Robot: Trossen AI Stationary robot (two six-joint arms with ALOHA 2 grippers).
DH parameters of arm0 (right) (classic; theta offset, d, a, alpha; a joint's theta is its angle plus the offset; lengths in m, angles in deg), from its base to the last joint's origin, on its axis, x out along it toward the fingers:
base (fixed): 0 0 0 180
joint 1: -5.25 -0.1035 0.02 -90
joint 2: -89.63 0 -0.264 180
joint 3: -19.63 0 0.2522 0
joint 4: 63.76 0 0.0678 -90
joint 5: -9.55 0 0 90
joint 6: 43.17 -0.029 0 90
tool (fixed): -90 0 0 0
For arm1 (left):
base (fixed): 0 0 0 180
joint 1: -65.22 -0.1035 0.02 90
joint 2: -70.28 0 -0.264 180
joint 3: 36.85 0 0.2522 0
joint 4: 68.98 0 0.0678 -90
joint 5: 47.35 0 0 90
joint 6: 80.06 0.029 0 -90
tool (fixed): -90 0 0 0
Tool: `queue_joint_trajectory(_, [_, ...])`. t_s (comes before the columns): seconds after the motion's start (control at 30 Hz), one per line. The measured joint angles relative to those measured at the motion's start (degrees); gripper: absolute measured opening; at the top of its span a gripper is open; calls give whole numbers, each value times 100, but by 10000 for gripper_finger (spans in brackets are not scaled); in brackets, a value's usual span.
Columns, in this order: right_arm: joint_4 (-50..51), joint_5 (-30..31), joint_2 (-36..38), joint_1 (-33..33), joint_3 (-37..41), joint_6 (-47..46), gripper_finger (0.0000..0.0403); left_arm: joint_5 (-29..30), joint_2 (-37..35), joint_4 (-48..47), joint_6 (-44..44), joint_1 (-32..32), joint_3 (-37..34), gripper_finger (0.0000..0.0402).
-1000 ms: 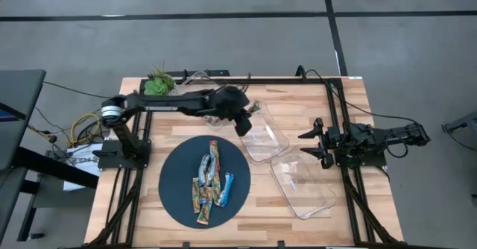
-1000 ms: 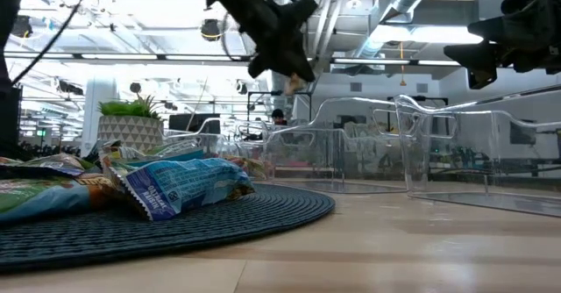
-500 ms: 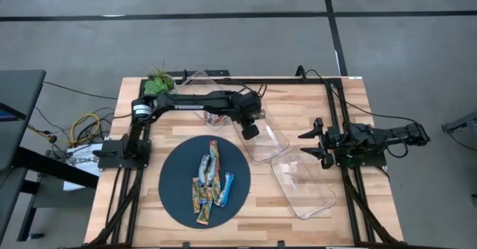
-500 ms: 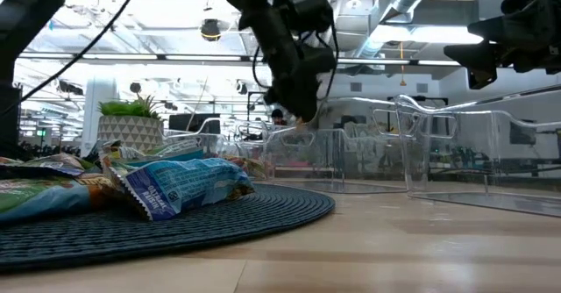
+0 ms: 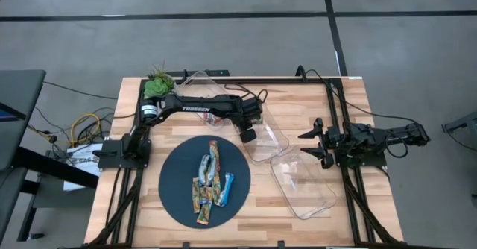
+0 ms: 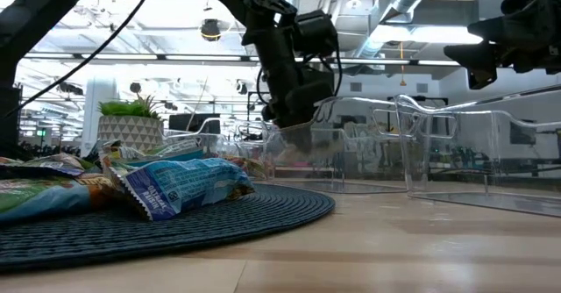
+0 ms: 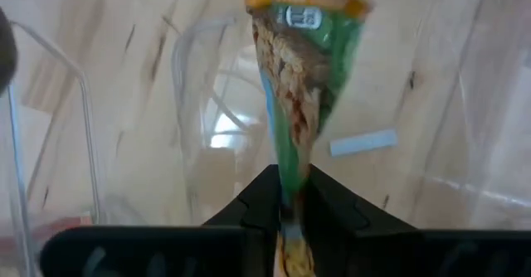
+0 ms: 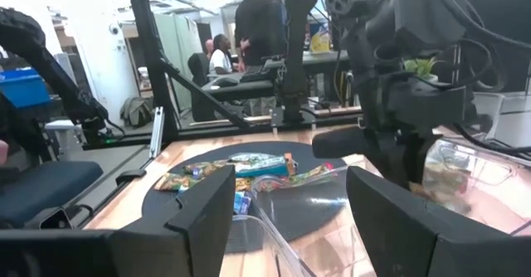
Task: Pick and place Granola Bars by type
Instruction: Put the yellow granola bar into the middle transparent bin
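Observation:
My left gripper [image 5: 249,135] points steeply down at the middle clear tray [image 5: 270,146] and is shut on a green and orange granola bar [image 7: 303,70], which reaches down into the tray. Several more granola bars [image 5: 210,178] lie in a heap on the dark round mat [image 5: 179,167]; they also show in the low view [image 6: 175,188]. At the table's right edge my right gripper [image 5: 307,143] waits, level and open, nothing between its fingers [image 8: 211,211]. My left gripper pinches one end of the granola bar's wrapper [image 7: 290,173] between its two fingers. The fingers come from above, slanting down. The bar hangs below them inside the tray walls; whether its lower end touches the tray floor I cannot tell.
A second clear tray [image 5: 302,183] lies toward the near right, touching the middle one. A third clear tray [image 5: 201,85] stands at the far edge under my left arm, next to a small green plant [image 5: 158,85]. Bare wood shows at the near right corner.
My left gripper has come down from above the trays to the middle tray's rim, moving a little toward the table's near and right edges and tipping to point more steeply down. The granola bar has gone down with it, into the tray.

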Motion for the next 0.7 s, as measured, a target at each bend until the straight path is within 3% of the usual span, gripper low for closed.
queue_joint_trajectory(0.37, [-3, 0, 0, -1, 0, -1, 224, -12, 0, -5, 23, 0, 19, 155])
queue_joint_trajectory(0.7, [-3, 0, 0, 0, 1, 0, 224, 4, 0, -784, 12, 53, 1242, 166])
